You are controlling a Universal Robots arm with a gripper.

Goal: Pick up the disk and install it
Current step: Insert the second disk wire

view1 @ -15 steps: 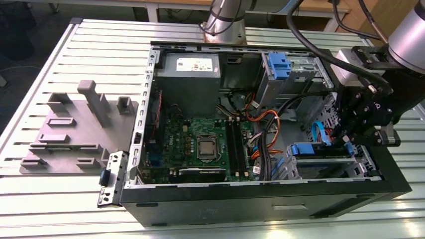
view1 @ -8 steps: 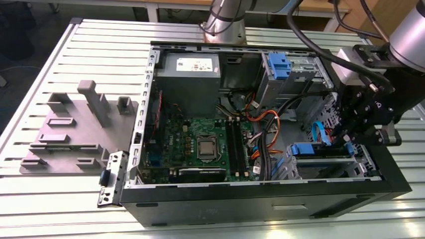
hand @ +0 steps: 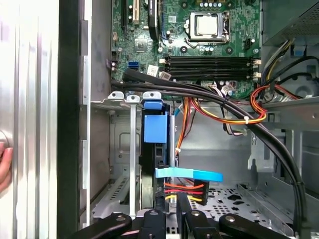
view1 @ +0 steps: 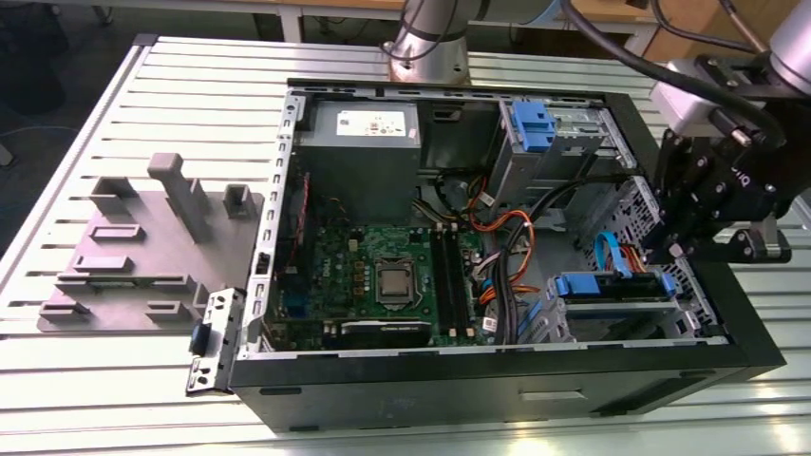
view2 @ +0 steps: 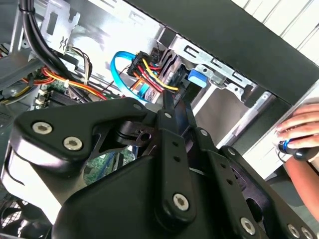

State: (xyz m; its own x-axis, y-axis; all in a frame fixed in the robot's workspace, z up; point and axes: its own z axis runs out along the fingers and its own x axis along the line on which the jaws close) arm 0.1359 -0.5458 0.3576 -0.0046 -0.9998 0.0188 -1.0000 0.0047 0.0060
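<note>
Exterior view first: an open computer case (view1: pixel 500 375) lies on a slatted metal table (view1: pixel 190 85), and the gripper (view1: pixel 669 255) hangs over the case's edge at the exterior view's right. Just beside it, in the drive cage (view1: pixel 614 318) at that corner, sits the disk (view1: pixel 611 286), its blue carrier showing along the top. A blue data cable (view1: pixel 612 249) arcs between the gripper and the cage, and black and orange cables (view1: pixel 514 233) run across the case floor toward it. The motherboard (view1: pixel 380 275) fills the middle of the case, with a grey power supply (view1: pixel 359 128) at the far end and a second blue carrier (view1: pixel 533 123) in the upper bay. A grey moulded fixture (view1: pixel 133 252) lies on the table outside the case, well apart.

Both wrist views look along the fingers (hand: pixel 183 206) to the disk standing edge-on in its bay, red, yellow and black wires plugged in at its end. Whether the fingers grip the disk or only sit beside it, I cannot tell. A person's hand (view2: pixel 303 130) rests on the table outside the case wall.
</note>
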